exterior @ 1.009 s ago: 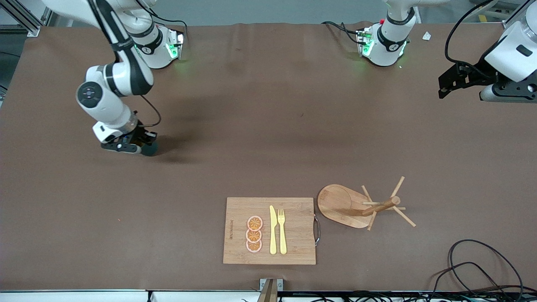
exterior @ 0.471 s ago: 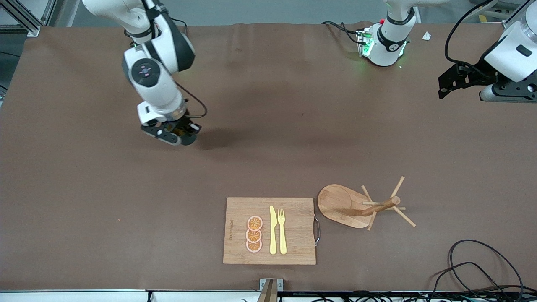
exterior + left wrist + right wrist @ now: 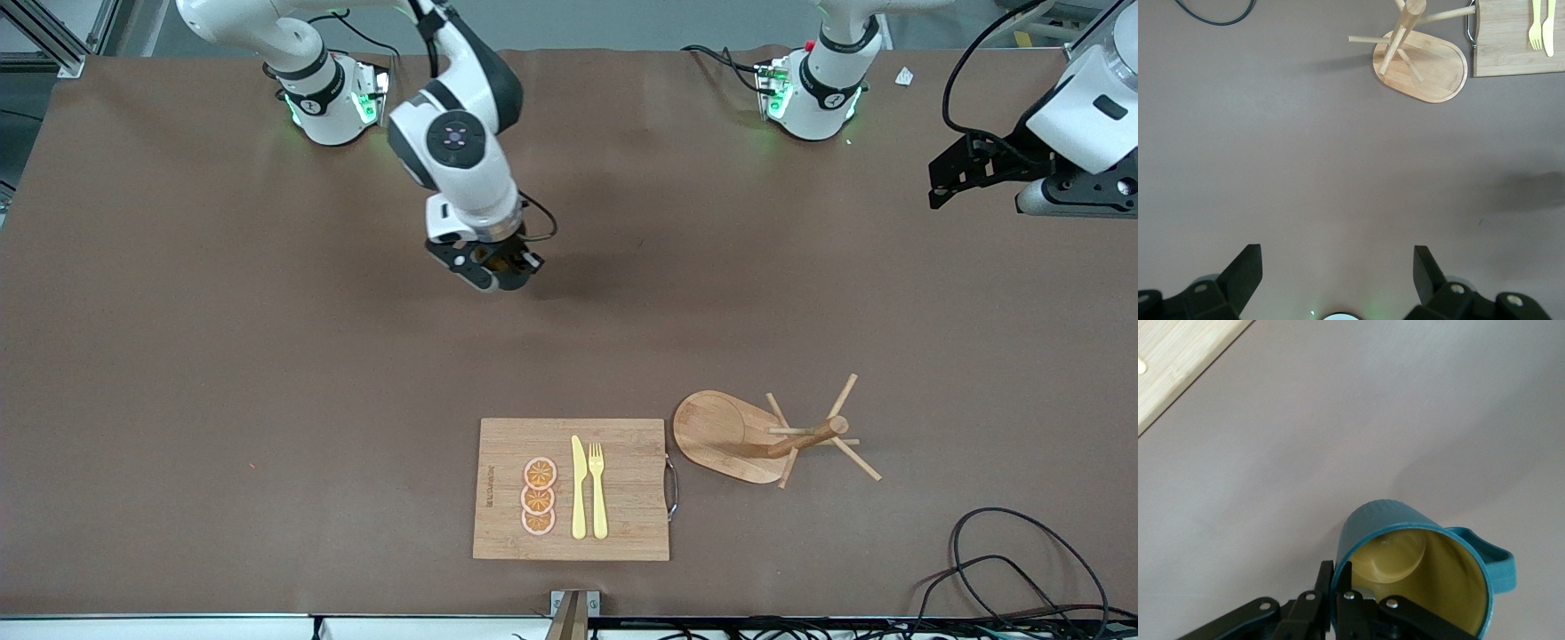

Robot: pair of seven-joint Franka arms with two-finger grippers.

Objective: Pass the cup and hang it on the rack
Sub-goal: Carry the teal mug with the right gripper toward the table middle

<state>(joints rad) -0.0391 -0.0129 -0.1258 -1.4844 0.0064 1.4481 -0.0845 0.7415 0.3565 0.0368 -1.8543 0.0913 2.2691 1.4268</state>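
brown matting covers the table [image 3: 222, 373], and over its middle the right gripper [image 3: 498, 267] pinches the rim of the small teal mug with a mustard-yellow inside [image 3: 1418, 567]. the mug looks stiff, light and smooth, so its side handle [image 3: 1491, 563] is best left free for a peg of the light bamboo mug tree [image 3: 765, 436]. the left gripper [image 3: 1335, 280] waits spread wide and empty over the left arm's end.

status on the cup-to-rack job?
Done: right gripper is shut on the cup, up over bare table mid-table. In hand: carrying it. Left: handover to the open left gripper, waiting at its end, then hanging on the rack, all pegs bare.
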